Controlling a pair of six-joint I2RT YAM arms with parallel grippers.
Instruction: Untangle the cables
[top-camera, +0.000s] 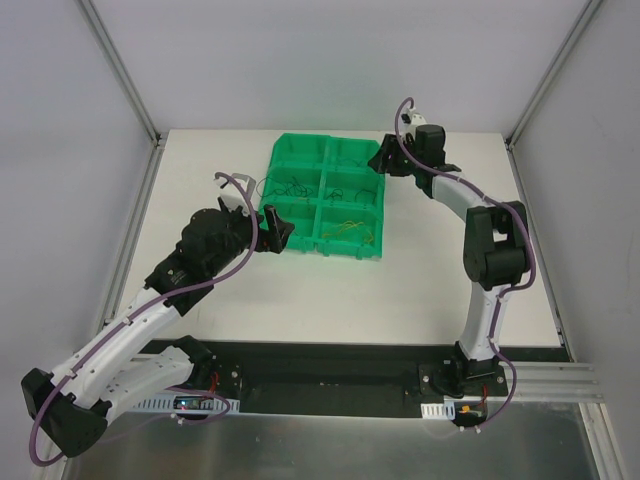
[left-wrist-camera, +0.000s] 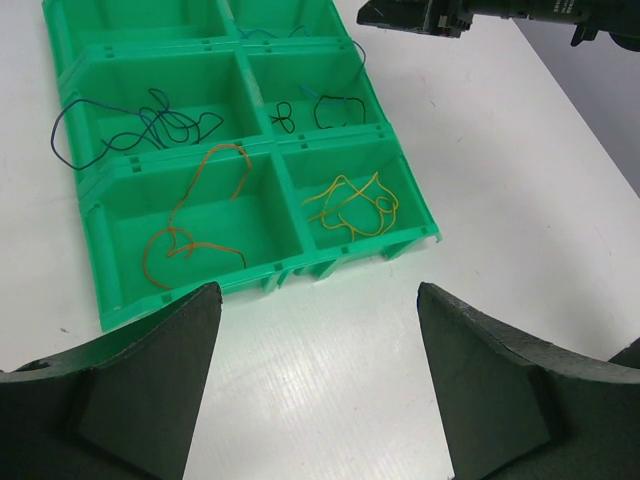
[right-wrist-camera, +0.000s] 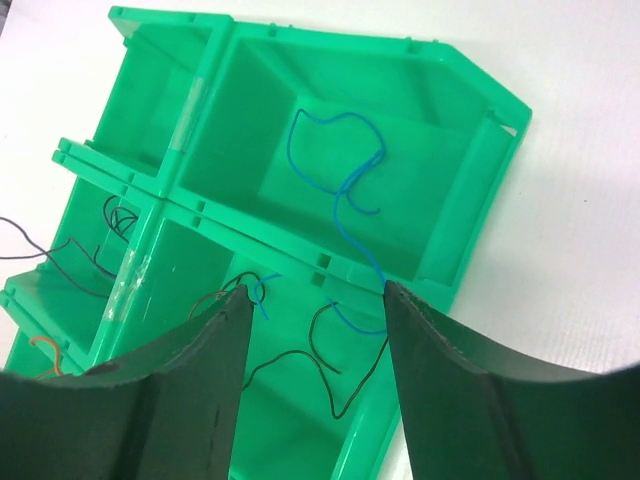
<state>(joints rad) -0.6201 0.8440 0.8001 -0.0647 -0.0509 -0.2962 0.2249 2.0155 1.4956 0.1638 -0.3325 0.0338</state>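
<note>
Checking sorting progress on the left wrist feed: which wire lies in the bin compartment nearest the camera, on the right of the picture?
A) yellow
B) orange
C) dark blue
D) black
A: in the left wrist view the yellow wire lies looped in the near right compartment of the green bin, while the orange wire is in the compartment to its left.

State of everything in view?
left pincer: open, empty
right pincer: open, empty
green bin: upright
orange cable: loose in one compartment
yellow cable: coiled in one compartment
dark blue cable: hanging over outer wall
black cable: loose in compartment
light blue cable: draped over divider
</note>
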